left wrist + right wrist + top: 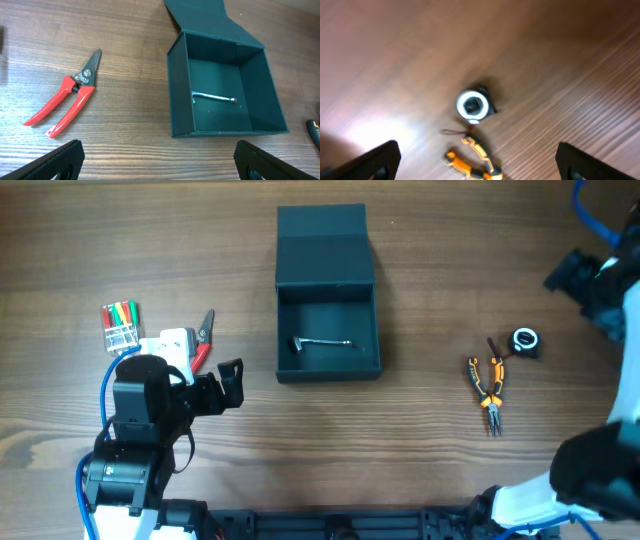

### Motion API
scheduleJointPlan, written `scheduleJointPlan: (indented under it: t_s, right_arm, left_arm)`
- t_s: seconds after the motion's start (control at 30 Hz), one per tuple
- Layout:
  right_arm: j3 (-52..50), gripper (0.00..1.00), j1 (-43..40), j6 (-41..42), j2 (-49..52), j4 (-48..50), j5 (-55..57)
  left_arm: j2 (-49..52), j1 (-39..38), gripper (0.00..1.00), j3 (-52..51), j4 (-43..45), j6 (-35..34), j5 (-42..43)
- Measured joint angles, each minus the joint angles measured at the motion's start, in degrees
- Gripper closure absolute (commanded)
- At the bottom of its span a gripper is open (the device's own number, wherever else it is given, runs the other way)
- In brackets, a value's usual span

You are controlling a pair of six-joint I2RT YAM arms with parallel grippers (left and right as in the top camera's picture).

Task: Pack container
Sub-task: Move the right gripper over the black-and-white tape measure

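One open container [322, 245] between both spread jaws, nearer the left

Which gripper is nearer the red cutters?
Left. The left gripper sits open right beside the red cutters. The right gripper is far off on the other side of the box, above the tape measure and orange pliers.

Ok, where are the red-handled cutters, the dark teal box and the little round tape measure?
red-handled cutters [83, 77]: left wrist view, on the pivot bolt.
dark teal box [180, 100]: left wrist view, on its left inside wall.
round tape measure [471, 106]: right wrist view, on its round face.
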Motion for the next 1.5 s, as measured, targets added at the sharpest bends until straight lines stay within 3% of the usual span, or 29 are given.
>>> scheduleJointPlan:
  t_s: [0.4, 1.23, 1.5]
  right_arm:
    - [-22.6, 0.00, -0.4, -1.0, 1.3, 20.2, -2.0]
    - [-23.1, 0.00, -0.4, -6.2, 10.4, 30.9, -5.0]
    - [-23.1, 0.04, -0.4, -10.2, 10.4, 31.7, -6.1]
  left_arm:
    - [0.0, 0.0, 0.00, 0.0, 0.0, 0.0, 0.0]
    - [0.0, 0.0, 0.00, 0.0, 0.0, 0.0, 0.0]
    - [0.0, 0.0, 0.00, 0.0, 0.0, 0.0, 0.0]
